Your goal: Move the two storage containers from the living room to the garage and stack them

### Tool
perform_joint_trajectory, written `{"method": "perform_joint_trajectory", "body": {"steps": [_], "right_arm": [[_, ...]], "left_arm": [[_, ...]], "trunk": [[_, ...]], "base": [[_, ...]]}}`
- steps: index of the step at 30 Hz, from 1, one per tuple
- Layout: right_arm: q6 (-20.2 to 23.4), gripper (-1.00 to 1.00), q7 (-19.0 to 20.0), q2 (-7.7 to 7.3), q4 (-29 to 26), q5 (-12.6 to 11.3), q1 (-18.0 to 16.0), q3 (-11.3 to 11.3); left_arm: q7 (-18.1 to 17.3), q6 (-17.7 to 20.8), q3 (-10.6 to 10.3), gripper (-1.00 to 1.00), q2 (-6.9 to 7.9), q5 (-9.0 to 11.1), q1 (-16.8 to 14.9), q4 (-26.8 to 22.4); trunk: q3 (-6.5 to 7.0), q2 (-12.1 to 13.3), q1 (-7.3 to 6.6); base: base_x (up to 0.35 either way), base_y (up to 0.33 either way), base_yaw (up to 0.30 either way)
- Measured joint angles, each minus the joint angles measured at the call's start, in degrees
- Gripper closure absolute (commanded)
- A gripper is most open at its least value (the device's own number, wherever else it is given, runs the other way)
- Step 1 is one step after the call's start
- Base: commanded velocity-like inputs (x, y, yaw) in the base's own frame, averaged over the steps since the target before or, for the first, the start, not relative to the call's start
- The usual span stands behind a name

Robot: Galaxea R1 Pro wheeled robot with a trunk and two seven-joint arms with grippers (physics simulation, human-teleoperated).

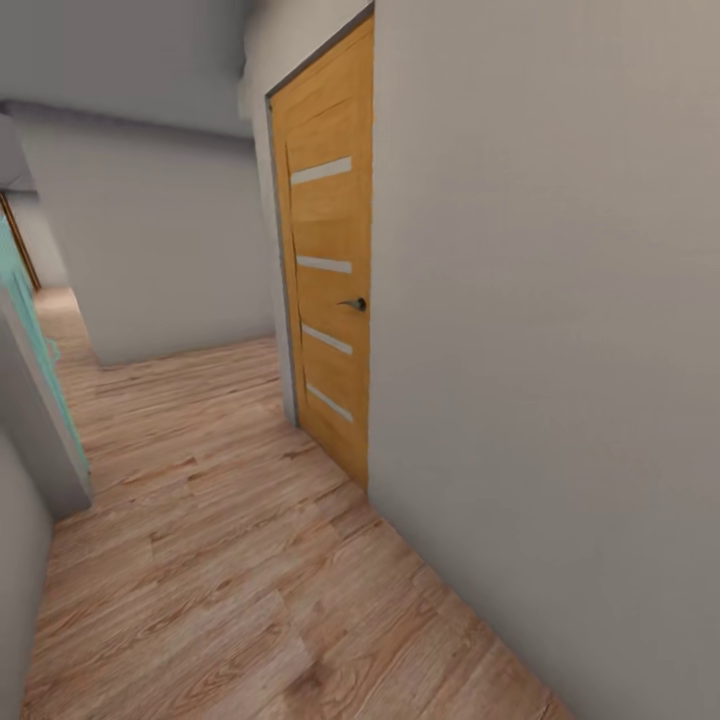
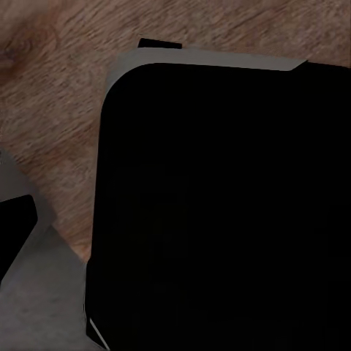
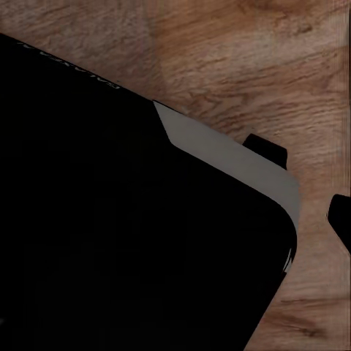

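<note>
Looking along the left wrist view, a large black rounded-corner body (image 2: pixel 219 212) with a pale grey edge blocks most of the frame; the state of the left fingers cannot be told. In the right wrist view a similar black body (image 3: pixel 131 234) with a grey bevelled edge covers much of the frame. Two small dark tips (image 3: pixel 267 150) project beyond it over the floor, but whether the right fingers are parted or closed cannot be told, and nothing is seen held. No orange-red container can be made out in either wrist view, so its position relative to the fingers cannot be stated.

Beneath both arms lies a light wood plank floor (image 1: pixel 230 560). Ahead in the head view stands a closed orange-brown door (image 1: pixel 330 290) with four pale horizontal strips and a dark handle (image 1: pixel 355 303), set in a pale grey wall (image 1: pixel 560 330). A corridor continues left, with a teal panel (image 1: pixel 30 320) at its edge.
</note>
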Motion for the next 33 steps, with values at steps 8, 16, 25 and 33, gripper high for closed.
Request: {"method": "perform_joint_trajectory", "body": {"steps": [8, 16, 25, 33], "right_arm": [[0.0, -1.00, -0.6, 0.00, 0.0, 0.0, 0.0, 0.0], [0.0, -1.00, -0.8, 0.00, 0.0, 0.0, 0.0, 0.0], [-0.1, -1.00, -0.8, 0.00, 0.0, 0.0, 0.0, 0.0], [-0.1, -1.00, -0.8, 0.00, 0.0, 0.0, 0.0, 0.0]], "left_arm": [[0.0, 0.0, 0.0, -1.00, 0.02, 0.0, 0.0, 0.0], [0.0, 0.0, 0.0, -1.00, -0.01, 0.0, 0.0, 0.0], [0.0, 0.0, 0.0, -1.00, -0.03, 0.0, 0.0, 0.0], [0.0, 0.0, 0.0, -1.00, -0.04, 0.0, 0.0, 0.0]], "trunk": [[0.00, 0.0, 0.00], [0.00, 0.0, 0.00], [0.00, 0.0, 0.00], [0.00, 0.0, 0.00]], "base": [[0.321, 0.000, 0.275], [0.322, 0.000, 0.275], [0.322, 0.000, 0.275], [0.322, 0.000, 0.275]]}}
